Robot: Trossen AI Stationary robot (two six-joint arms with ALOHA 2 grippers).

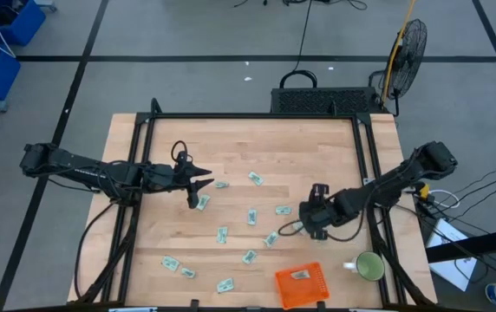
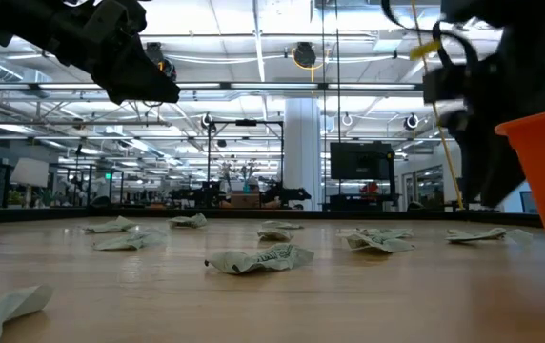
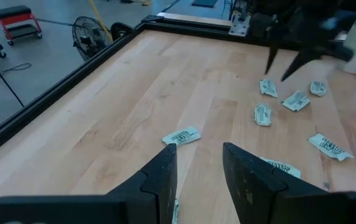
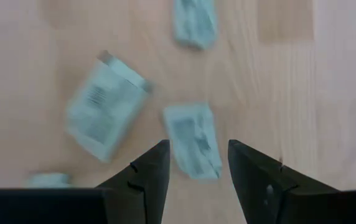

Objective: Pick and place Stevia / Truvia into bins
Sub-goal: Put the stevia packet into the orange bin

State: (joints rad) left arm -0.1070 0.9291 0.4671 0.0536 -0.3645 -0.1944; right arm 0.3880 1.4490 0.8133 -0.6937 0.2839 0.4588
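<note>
1 crumpled sachet (image 4: 193, 140) lies directly below the right gripper (image 4: 196, 165), partly framed by its open, empty jaws, its long axis running roughly along the gap between them. About a dozen more sachets are scattered over the tabletop (image 1: 300, 147). The left gripper (image 1: 203, 180), jaws slightly parted and empty, hovers near another sachet (image 1: 202, 201). The orange basket (image 1: 302, 285), near the front edge, holds 1 sachet; the green mug (image 1: 370, 266) beside it looks empty.

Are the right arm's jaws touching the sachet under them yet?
Apart. In the right wrist view the right gripper stands open above the sachet, which lies flat on the table; bare wood shows beside each jaw.
</note>
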